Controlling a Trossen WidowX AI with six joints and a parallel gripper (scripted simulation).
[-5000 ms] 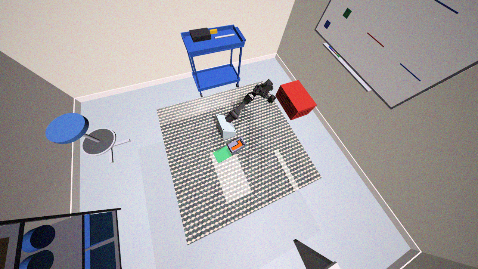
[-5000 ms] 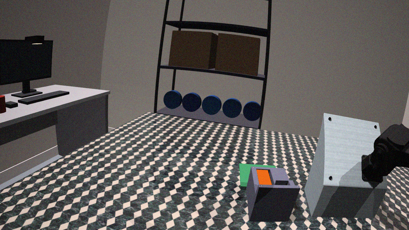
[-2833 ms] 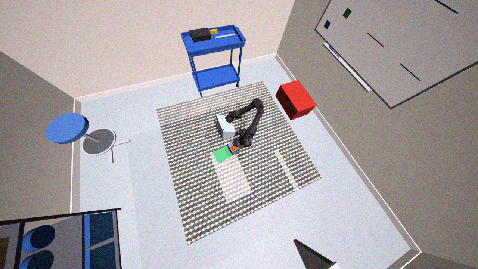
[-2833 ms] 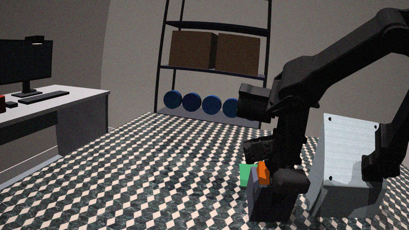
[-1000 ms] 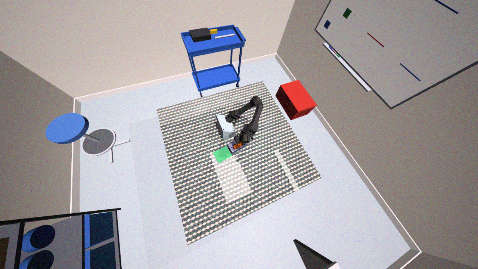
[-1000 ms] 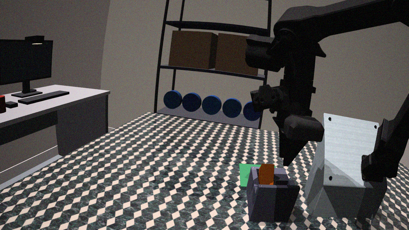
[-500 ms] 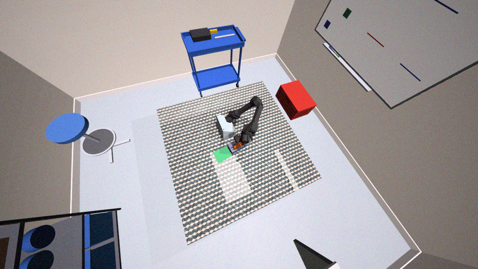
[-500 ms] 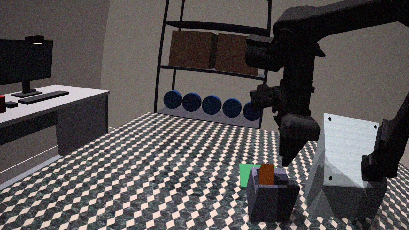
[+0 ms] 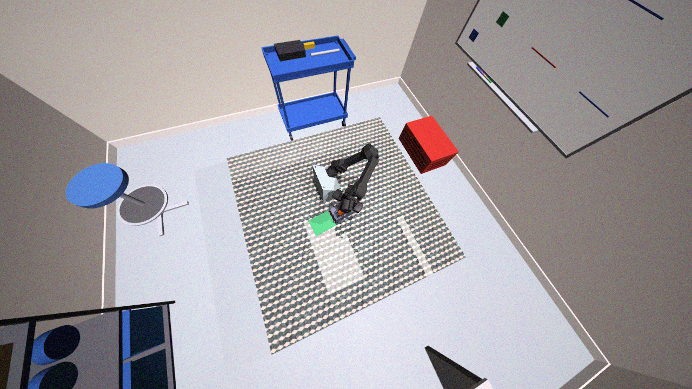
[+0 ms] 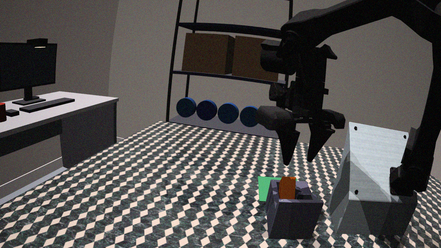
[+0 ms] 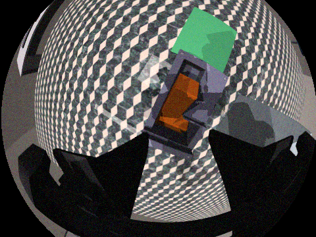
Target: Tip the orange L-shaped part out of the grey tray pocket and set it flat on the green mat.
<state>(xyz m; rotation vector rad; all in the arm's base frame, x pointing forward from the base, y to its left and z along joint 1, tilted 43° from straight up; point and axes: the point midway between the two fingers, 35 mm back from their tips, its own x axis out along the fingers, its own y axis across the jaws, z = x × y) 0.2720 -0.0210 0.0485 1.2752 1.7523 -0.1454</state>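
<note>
Hovering, gripper (image 9: pixel 346 209) (image 10: pixel 298 162) (image 11: pixel 179 135) partly open, gripping nothing, above orange part (image 9: pixel 341 212) (image 10: pixel 287 187) (image 11: pixel 179 97), tipped up in grey tray (image 9: pixel 333 216) (image 10: pixel 293 218) (image 11: pixel 215 80). Beneath, diamond-patterned rug (image 9: pixel 290 290) (image 10: pixel 154 185) (image 11: pixel 125 67) (busy stuff!); beyond, blue cart (image 9: pixel 314 72), whiteboard (image 9: pixel 604 58).

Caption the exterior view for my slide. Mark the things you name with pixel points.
Open gripper (image 9: pixel 342 218) (image 10: pixel 298 163) (image 11: pixel 179 135) poised above the orange part (image 9: pixel 341 212) (image 10: pixel 287 188) (image 11: pixel 179 99), one end raised from the grey tray (image 9: pixel 333 216) (image 10: pixel 293 220) (image 11: pixel 217 79), green mat (image 9: pixel 321 223) (image 10: pixel 263 188) (image 11: pixel 197 33) beyond.

Three cameras, shared tray (image 9: pixel 333 215) (image 10: pixel 294 220) (image 11: pixel 215 80)
Top looks steeply down from afar; exterior looks across nearby, tray at five o'clock; wrist looks down close, tray centred.
</note>
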